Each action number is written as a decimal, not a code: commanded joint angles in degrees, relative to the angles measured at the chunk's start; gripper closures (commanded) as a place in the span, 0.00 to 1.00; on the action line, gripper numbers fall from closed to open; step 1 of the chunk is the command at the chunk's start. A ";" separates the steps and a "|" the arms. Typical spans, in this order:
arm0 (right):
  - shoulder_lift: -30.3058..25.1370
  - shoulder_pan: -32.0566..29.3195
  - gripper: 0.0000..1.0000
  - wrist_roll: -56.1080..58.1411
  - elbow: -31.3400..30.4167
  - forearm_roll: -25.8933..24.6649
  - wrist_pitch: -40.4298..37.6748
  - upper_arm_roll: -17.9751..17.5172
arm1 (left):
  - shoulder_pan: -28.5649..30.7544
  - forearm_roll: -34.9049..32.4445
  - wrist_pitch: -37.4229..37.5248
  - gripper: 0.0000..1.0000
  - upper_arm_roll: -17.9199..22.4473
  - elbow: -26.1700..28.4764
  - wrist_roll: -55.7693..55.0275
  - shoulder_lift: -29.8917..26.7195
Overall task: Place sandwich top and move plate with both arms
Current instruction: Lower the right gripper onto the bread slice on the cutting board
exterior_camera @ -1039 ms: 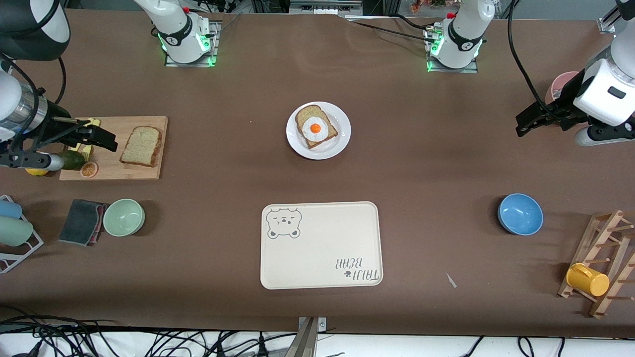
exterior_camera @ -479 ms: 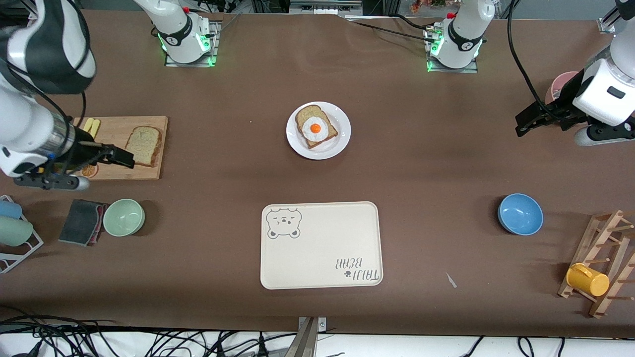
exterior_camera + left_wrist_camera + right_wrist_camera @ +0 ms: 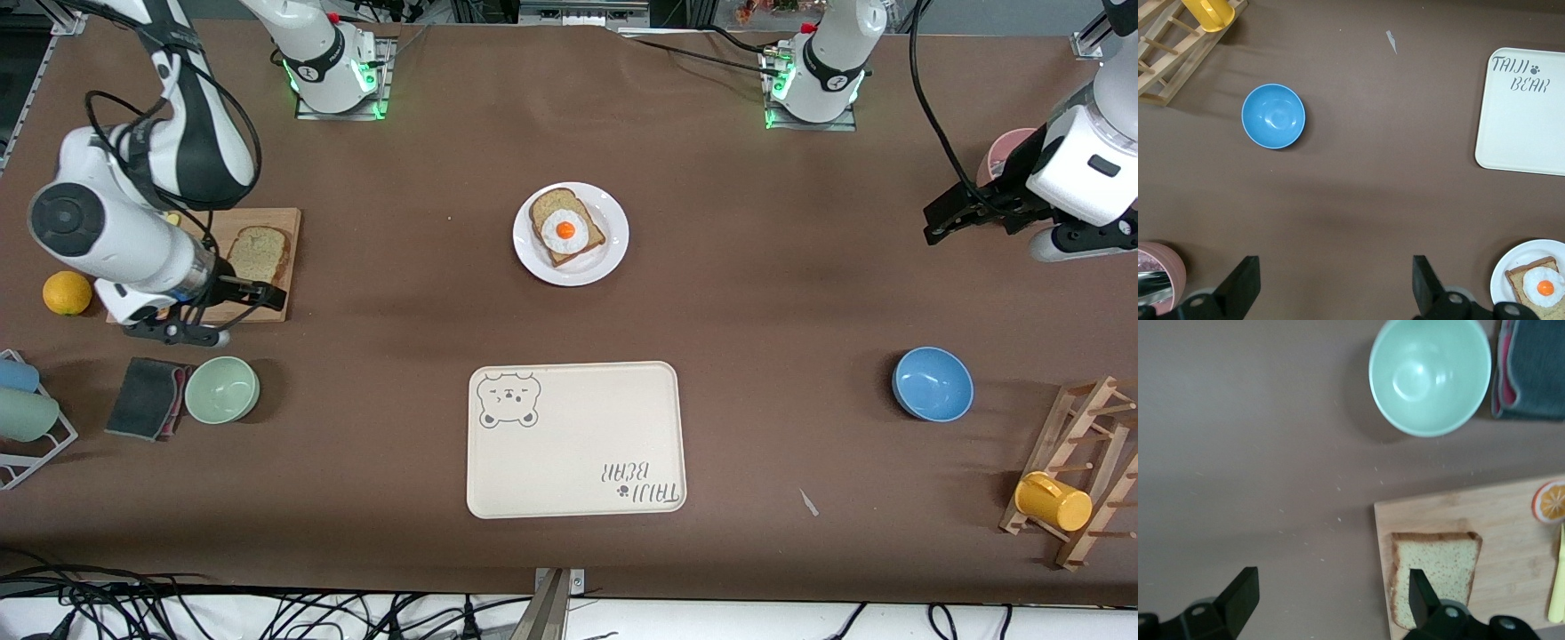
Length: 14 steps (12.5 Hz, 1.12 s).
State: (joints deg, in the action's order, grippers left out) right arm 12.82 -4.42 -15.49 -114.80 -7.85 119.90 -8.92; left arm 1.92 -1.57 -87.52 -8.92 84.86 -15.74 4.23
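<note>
— Where is the slice (image 3: 256, 258) now, and where are you?

— I am the right arm. My right end effector (image 3: 258, 294) hangs over the right-hand edge of the cutting board (image 3: 267, 311), as the front camera sees it, with its fingers spread and nothing between them. The slice lies flat on that board. In my wrist view one finger (image 3: 1423, 599) is over the slice and the other is over the bare desk (image 3: 1258, 453) beside the board, so I judge I must shift a little toward the slice to straddle it. Its long axis runs from the flat edge to the rounded crust.

— And the other arm?

— The left end effector (image 3: 944, 222) waits, also spread and empty, over the desk at its own end. I am much nearer to the slice.

— The plate (image 3: 613, 253)?

— In the middle of the desk, with the egg bread (image 3: 565, 229) on it, well apart from me. Nearer to the camera lies a tray (image 3: 578, 444) with a bear drawing and the words "TAIJI BEAR".
</note>
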 commanded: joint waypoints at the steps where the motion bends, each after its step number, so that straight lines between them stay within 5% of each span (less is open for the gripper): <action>1: -1.84 -0.59 0.01 -3.64 -8.58 -6.80 5.33 -0.66 | -0.25 -1.24 1.12 0.00 -0.05 -1.37 -0.70 0.34; 7: 0.80 -0.77 0.01 -16.85 -14.67 -12.01 10.18 -0.66 | 0.27 -1.24 1.12 0.00 -1.36 -1.37 -0.70 0.07; 14: 5.19 -0.59 0.21 -29.02 -16.07 -23.42 11.14 -0.75 | 0.54 -1.07 1.12 0.00 -1.19 -1.37 -0.61 0.07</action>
State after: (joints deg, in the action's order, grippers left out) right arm 16.37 -4.40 -38.15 -130.22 -27.09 129.90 -8.98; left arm 2.21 -1.57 -87.51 -9.71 84.86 -15.74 4.21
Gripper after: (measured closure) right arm 0.185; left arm 0.000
